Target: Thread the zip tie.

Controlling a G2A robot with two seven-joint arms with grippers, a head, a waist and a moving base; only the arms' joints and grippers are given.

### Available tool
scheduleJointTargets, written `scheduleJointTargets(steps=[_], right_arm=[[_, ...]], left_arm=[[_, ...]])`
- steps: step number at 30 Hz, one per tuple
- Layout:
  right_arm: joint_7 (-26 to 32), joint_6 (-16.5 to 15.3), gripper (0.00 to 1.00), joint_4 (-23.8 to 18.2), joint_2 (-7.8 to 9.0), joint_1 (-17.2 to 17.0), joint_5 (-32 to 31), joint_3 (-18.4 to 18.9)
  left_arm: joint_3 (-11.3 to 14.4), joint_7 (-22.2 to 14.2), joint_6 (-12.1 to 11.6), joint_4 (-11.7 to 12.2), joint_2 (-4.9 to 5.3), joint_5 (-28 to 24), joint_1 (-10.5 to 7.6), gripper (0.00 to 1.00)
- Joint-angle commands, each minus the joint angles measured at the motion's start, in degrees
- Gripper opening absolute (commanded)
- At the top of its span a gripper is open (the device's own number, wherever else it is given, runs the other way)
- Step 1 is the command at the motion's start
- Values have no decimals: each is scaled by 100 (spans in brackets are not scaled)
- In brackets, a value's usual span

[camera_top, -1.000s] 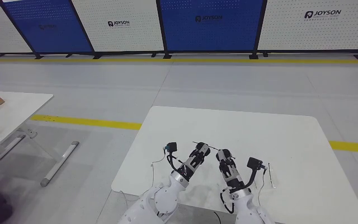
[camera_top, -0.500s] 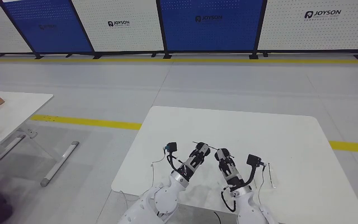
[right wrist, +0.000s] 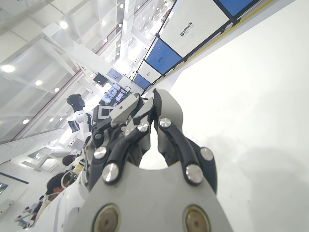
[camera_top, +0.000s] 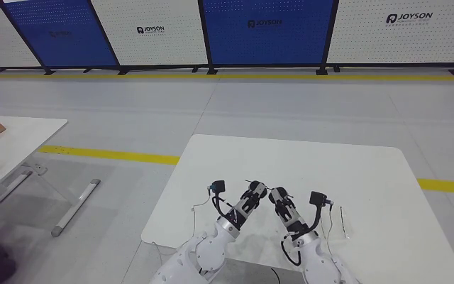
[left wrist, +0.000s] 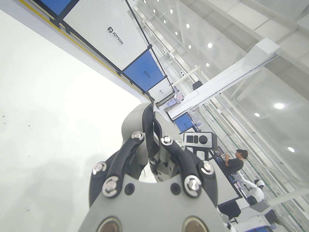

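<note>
White tabletop point(camera_top: 369, 170), both my arms sitting over its near edge, nothing fancy. My left gripper point(camera_top: 257, 189) has its black pads squeezed together on a thin dark strip, which I take to be the zip tie point(camera_top: 248, 182). A short end of it pokes out past the fingertips toward the far left. My right gripper point(camera_top: 272, 194) sits just to the right, tips almost nose to nose with the left one, and its fingers are pressed closed too. Whether it has the tie's other end pinched in there, I honestly can't tell, it's too thin to make out.

Why so close together? My guess is that threading needs the tail and the head lined up dead straight, so the two grippers are angled in at each other. Gripping the tie near its end should also stop it flopping about.

There's another thin strip point(camera_top: 344, 221) lying flat on the table, off to the right of my right arm and apart from both grippers. Probably a spare. I'd say the threading itself isn't done yet.
</note>
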Motion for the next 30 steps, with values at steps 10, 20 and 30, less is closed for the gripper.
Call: scheduleJointTargets(steps=[10, 20, 30], right_arm=[[224, -18, 0, 69, 20, 92, 40, 6], [158, -110, 0, 115, 34, 121, 43, 29], [110, -126, 0, 112, 34, 110, 52, 35]], left_arm=[[-82, -310, -110, -130, 24, -57, 88, 0], [-216, -191, -34, -222, 44, 153, 164, 0], [-213, -126, -16, -224, 41, 199, 170, 0]])
